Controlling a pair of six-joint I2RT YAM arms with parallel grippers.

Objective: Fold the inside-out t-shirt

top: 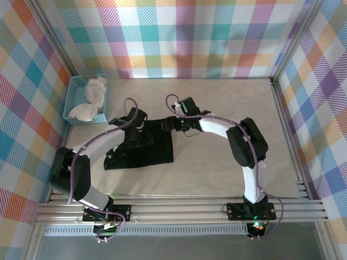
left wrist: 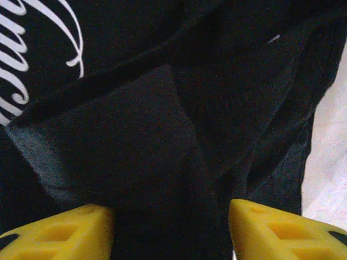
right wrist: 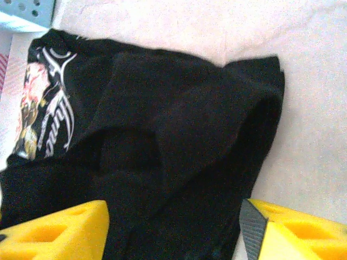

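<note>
The black t-shirt (top: 149, 149) lies crumpled on the table, left of centre. My left gripper (top: 132, 130) is low over the shirt's upper left part. In the left wrist view its yellow fingers (left wrist: 59, 233) stand apart, and a raised fold of the t-shirt (left wrist: 135, 135) runs between them beside pale script lettering (left wrist: 21, 65). My right gripper (top: 174, 124) is at the shirt's upper right corner. Its jaws are open around the t-shirt (right wrist: 179, 119), where a folded-over flap lies. The rose print (right wrist: 32, 108) shows at the left of the right wrist view.
A light-blue basket (top: 73, 89) holding a white cloth (top: 93, 95) stands at the back left, close to the shirt; its corner (right wrist: 27, 13) shows in the right wrist view. A pale, creased table (top: 233, 103) cover extends right of the shirt. Plaid walls enclose the table.
</note>
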